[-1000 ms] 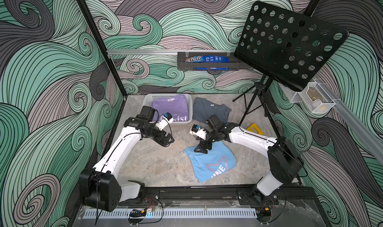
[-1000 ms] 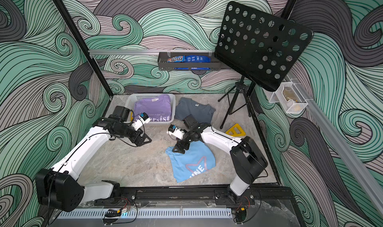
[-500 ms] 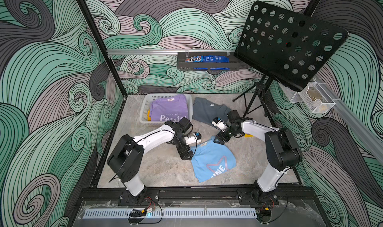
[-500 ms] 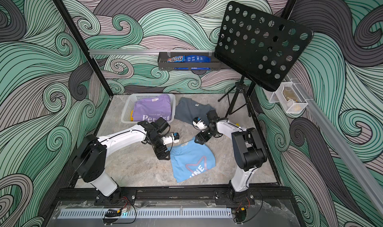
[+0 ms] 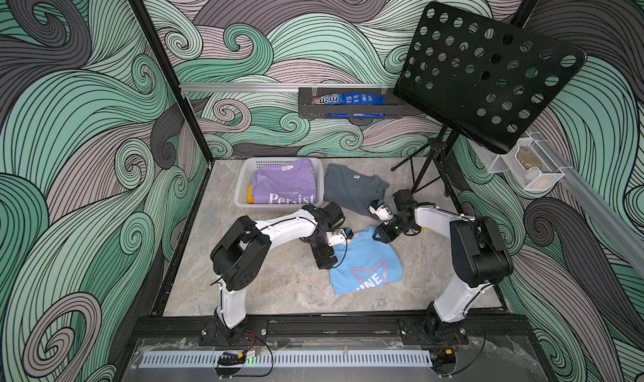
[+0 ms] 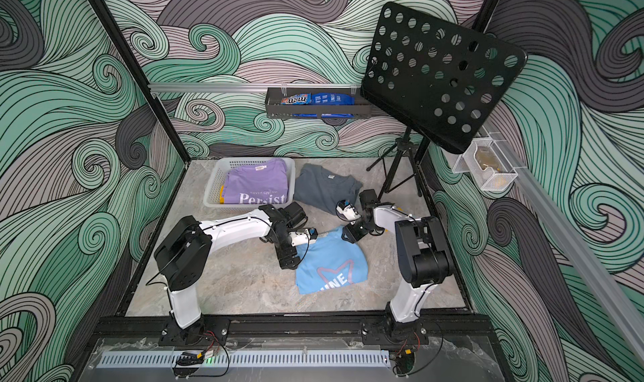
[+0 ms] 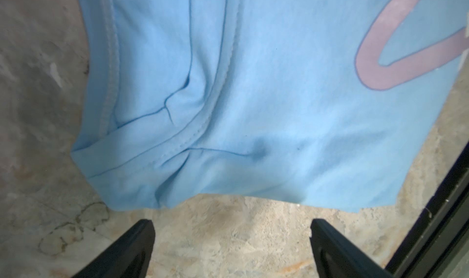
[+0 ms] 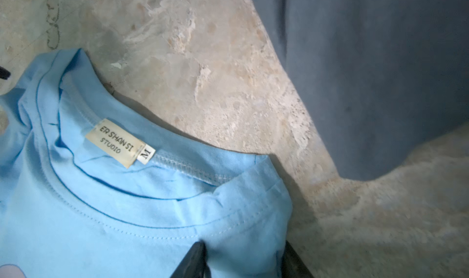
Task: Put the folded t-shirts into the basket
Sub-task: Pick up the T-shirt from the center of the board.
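A grey marble-look table [image 5: 278,286] lies inside walls of green and lilac swirls. At the back left of it the white basket [image 5: 244,185] holds 2 tees: the lilac "Persist" tee [image 5: 284,185] on top, with a strip of the mustard yellow tee [image 5: 249,195] showing beneath its left edge. Just right of the basket the dark grey tee [image 5: 352,188] lies flat, collar toward the back wall. In front of it the light blue tee [image 5: 366,265] lies with its collar toward the back and its hem toward the front rail, its long axis slightly tilted. The left gripper [image 7: 231,223] moves spread wide just above bare table beside that tee's left edge. The right gripper [image 8: 243,254] straddles the tee's shoulder corner, fingers [image 8: 193,260] partly closed; whether they pinch it I cannot tell. On the back wall hangs a black shelf [image 5: 348,110] of snack packets. A music stand [image 5: 488,73] rises at the back right, and a wire-mesh holder [image 5: 522,167] hangs on the right wall.
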`<state>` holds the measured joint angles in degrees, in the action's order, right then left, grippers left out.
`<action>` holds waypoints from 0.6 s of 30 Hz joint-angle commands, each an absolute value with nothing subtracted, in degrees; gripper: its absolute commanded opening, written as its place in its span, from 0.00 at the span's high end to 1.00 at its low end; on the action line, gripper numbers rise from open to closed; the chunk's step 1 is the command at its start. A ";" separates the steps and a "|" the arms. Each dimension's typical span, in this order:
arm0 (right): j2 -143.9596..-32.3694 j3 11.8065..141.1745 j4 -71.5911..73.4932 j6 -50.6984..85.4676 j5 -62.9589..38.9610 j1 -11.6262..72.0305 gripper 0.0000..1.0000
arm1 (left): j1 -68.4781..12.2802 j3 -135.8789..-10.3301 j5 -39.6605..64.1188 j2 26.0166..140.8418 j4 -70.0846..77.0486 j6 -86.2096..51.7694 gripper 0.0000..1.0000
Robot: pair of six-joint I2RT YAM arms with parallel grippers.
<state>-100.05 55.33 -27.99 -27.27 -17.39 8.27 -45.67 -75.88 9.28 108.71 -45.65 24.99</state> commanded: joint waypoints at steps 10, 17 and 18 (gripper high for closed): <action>-99.40 52.33 -27.96 -27.14 -18.98 8.32 0.43 | -46.06 -81.98 6.72 115.21 -46.57 24.70 0.01; -99.89 51.43 -27.48 -27.21 -19.02 8.33 0.44 | -45.93 -81.55 5.49 114.70 -44.77 25.12 0.01; -99.90 51.29 -27.44 -27.20 -18.99 8.30 0.44 | -45.94 -81.48 5.48 113.96 -44.50 25.06 0.01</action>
